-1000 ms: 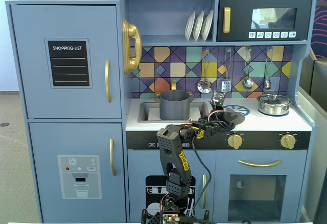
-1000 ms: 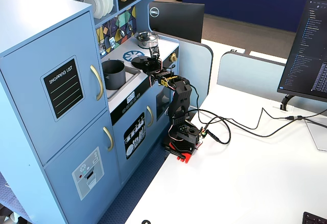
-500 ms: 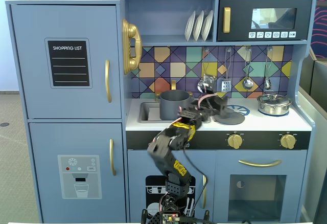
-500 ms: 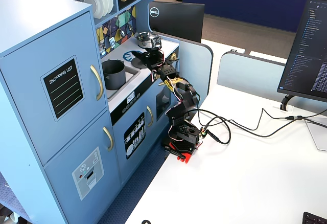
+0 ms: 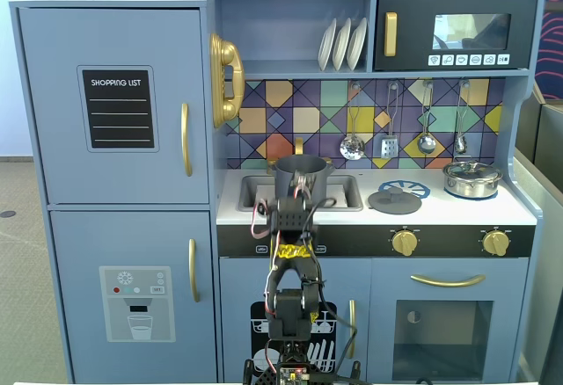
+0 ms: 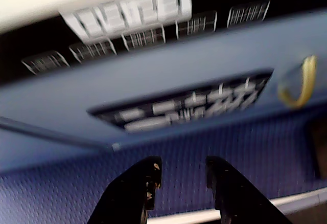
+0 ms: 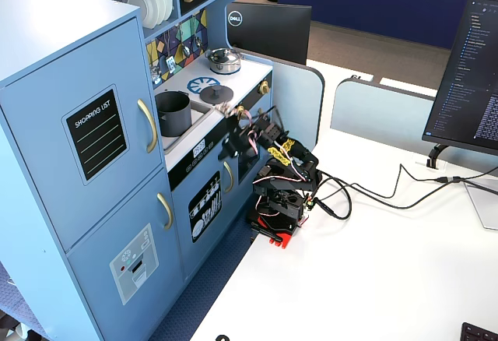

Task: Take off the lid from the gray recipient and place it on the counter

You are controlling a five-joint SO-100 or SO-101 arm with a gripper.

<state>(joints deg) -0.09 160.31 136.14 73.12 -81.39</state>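
Observation:
The dark gray lid point(image 5: 394, 200) lies flat on the white counter point(image 5: 466, 214), partly over the blue-and-white burner print; it shows again in another fixed view as the lid point(image 7: 216, 92). The gray recipient point(image 5: 299, 179) stands uncovered in the sink, also seen as the recipient point(image 7: 173, 112). My gripper point(image 6: 182, 165) is open and empty. It points down at the kitchen's front panel and the blue carpet. The gripper point(image 7: 227, 151) hangs in front of the cabinet, below counter height and away from the lid.
A shiny steel pot point(image 5: 471, 178) with its own lid stands at the counter's right end. Utensils point(image 5: 387, 143) hang on the tiled wall. The folded arm point(image 5: 290, 227) stands before the control strip and knobs point(image 5: 405, 243). Cables point(image 7: 373, 193) trail over the white desk.
The arm has drawn back from the counter and folded down in front of the cabinet. The lid stays on the counter by the burner print, free of the gripper.

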